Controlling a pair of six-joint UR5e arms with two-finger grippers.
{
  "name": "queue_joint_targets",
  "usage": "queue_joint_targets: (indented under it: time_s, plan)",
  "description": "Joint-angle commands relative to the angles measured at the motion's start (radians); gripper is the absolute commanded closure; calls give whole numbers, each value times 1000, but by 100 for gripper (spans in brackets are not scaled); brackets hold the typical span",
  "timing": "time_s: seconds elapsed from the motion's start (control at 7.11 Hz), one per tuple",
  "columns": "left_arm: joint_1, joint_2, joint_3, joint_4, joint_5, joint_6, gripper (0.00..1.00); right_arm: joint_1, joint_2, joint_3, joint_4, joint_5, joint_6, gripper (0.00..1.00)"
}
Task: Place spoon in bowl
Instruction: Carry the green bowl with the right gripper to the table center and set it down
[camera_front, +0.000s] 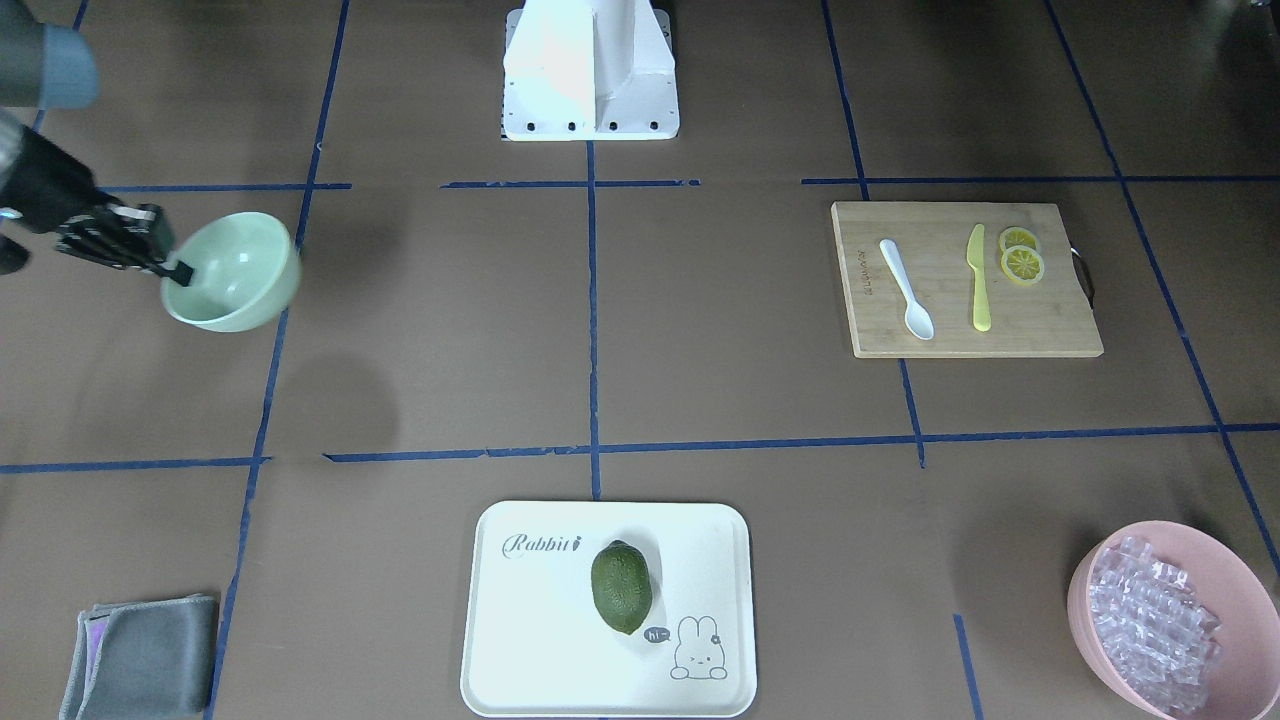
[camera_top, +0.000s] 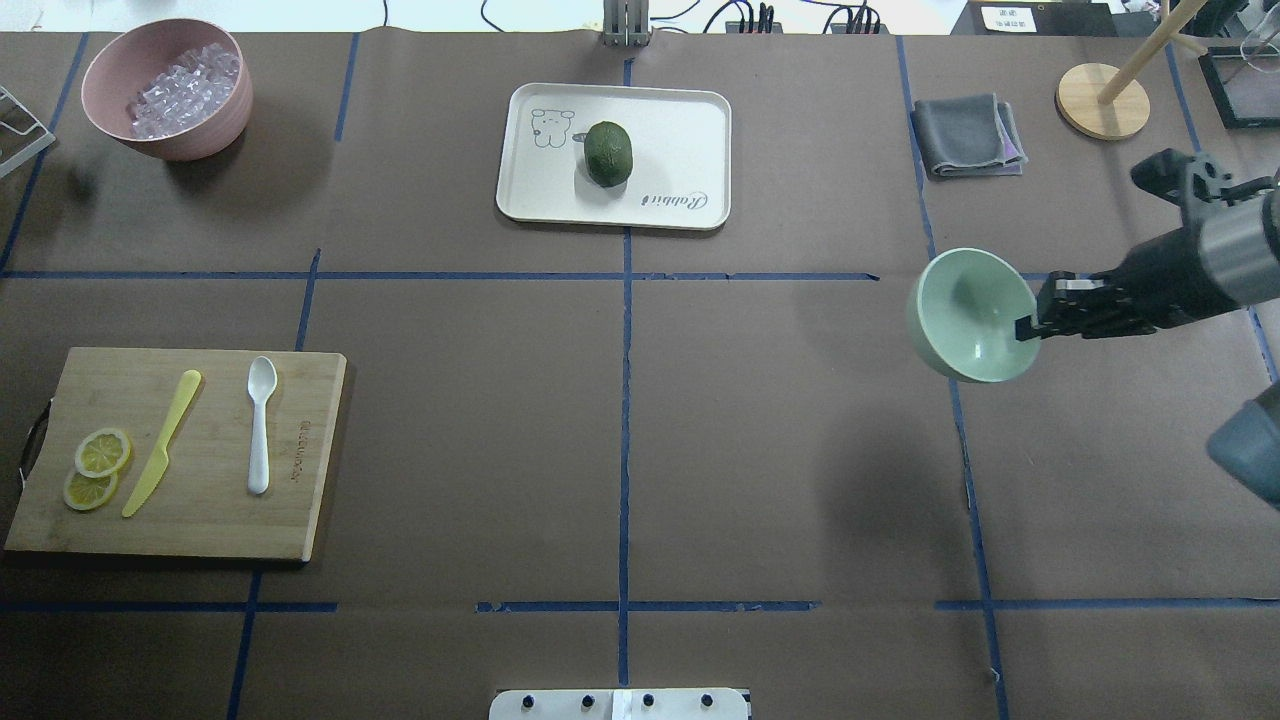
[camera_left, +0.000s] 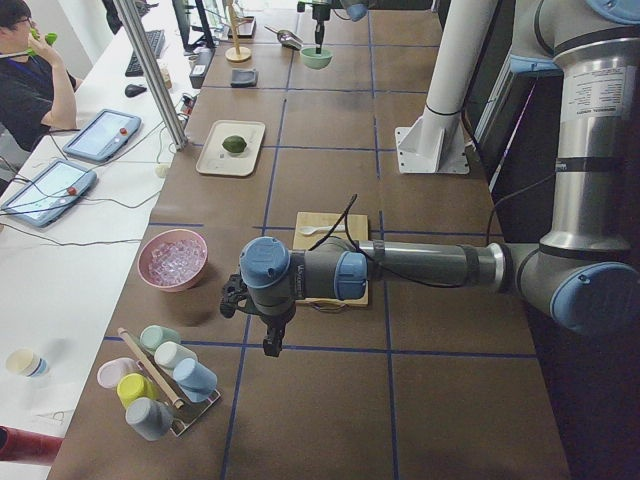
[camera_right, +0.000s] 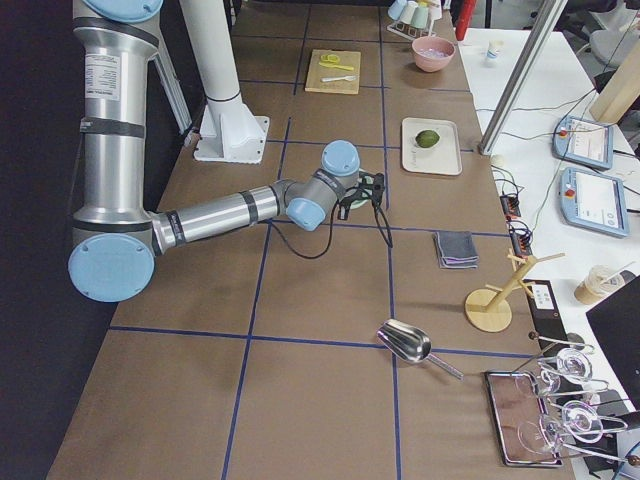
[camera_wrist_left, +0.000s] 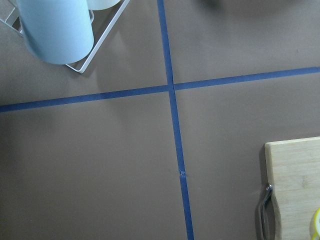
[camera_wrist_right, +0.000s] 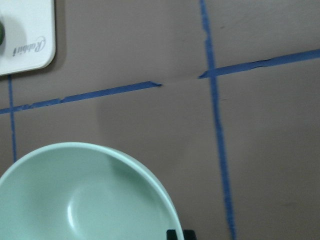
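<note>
Seeing spoon (camera_top: 259, 425) lying flat on board (camera_top: 215, 525) at far L of overhead view, scoop pointing away from robot. Sitting just beside knife (camera_top: 160, 443), w/ lemon slices (camera_top: 95, 468) further L. Lying well apart from both grippers, nothing touching it. Passing tray (camera_top: 680, 130) w/ green fruit (camera_top: 608, 153) mid-table. Finding bowl (camera_top: 968, 315) at far R, tilted, inside showing, shadow falling apart from it on table (camera_top: 780, 450). Pinching its rim w/ R gripper (camera_top: 1028, 328): jaws nearly closed on the wall, one finger (camera_front: 181, 272) inside, other outside. Confirming same pinch in front view; showing it too small to read in side views. Catching only part of bowl + black fingertips at bottom edge in R wrist cam, rest cut off. Showing L gripper (camera_left: 270, 335) in L side view only, hanging above table off board's handle end. Can tell it is open. Getting no fingers in L wrist cam, just board corner and blue cup (camera_wrist_left: 57, 27).
</note>
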Motion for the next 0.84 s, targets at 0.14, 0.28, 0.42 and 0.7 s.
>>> queue_joint_targets:
  time_s: [0.14,0.28,0.42,0.7]
  plan:
    - [1,4,1,0,-1,2,0,-310,396,9,-376,-277,207,100]
    - [1,4,5,0,1,2,0,-413,467,-29,-431,-415,233,100]
    - [1,4,6,0,1,2,0,-453,477,-56,-433,-438,241,100]
    - [1,4,6,0,-1,2,0,-464,555,-189,-430,-439,241,100]
